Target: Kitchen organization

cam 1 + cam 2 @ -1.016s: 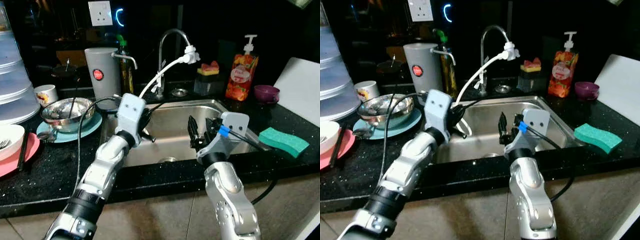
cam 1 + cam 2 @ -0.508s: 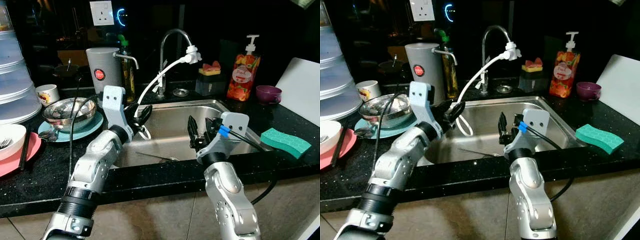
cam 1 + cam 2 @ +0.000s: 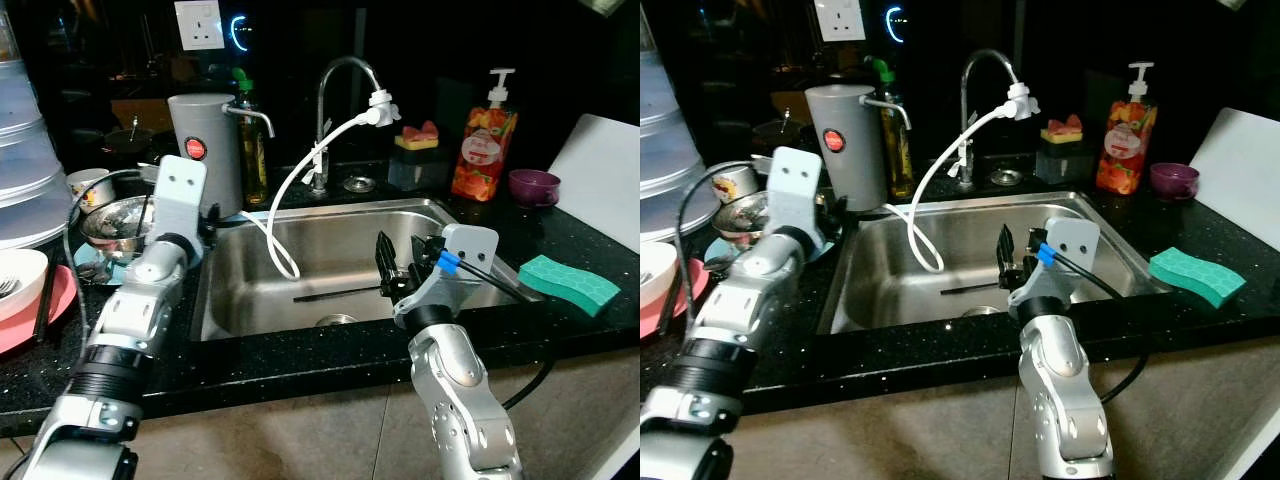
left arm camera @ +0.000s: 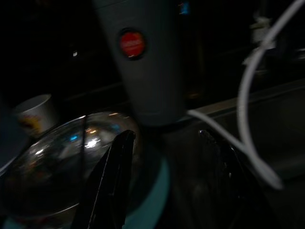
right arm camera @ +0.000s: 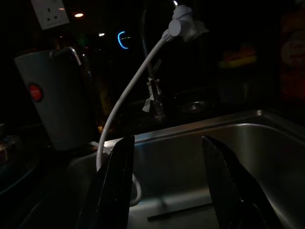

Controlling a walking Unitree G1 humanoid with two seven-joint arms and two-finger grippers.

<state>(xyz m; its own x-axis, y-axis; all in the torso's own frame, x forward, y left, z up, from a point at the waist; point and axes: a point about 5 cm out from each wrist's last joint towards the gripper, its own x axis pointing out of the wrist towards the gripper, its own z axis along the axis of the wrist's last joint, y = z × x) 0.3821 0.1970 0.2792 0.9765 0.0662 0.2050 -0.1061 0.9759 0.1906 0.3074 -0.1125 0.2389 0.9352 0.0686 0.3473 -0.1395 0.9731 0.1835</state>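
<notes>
My left gripper point(image 4: 167, 183) is open and empty, held just in front of the steel bowl point(image 3: 118, 222), which has a utensil standing in it and sits on a teal plate point(image 4: 161, 188) left of the sink point(image 3: 245, 300). My right gripper point(image 3: 395, 265) hangs open over the sink's front right part, holding nothing. A thin dark utensil point(image 3: 335, 293) lies flat on the sink floor. Beside the bowl stands a grey canister point(image 3: 205, 150).
A white bowl point(image 3: 15, 280) on a pink plate point(image 3: 25, 325), a cup point(image 3: 85, 183) and stacked plastic containers point(image 3: 25, 170) crowd the left counter. The faucet point(image 3: 335, 80) trails a white hose point(image 3: 300, 175) into the sink. Soap bottle point(image 3: 483, 140), purple bowl point(image 3: 533, 187) and green sponge point(image 3: 568, 282) stand right.
My left arm has swung out of the sink and leftward to the steel bowl. A thin dark utensil now lies in the basin. The right arm has not moved.
</notes>
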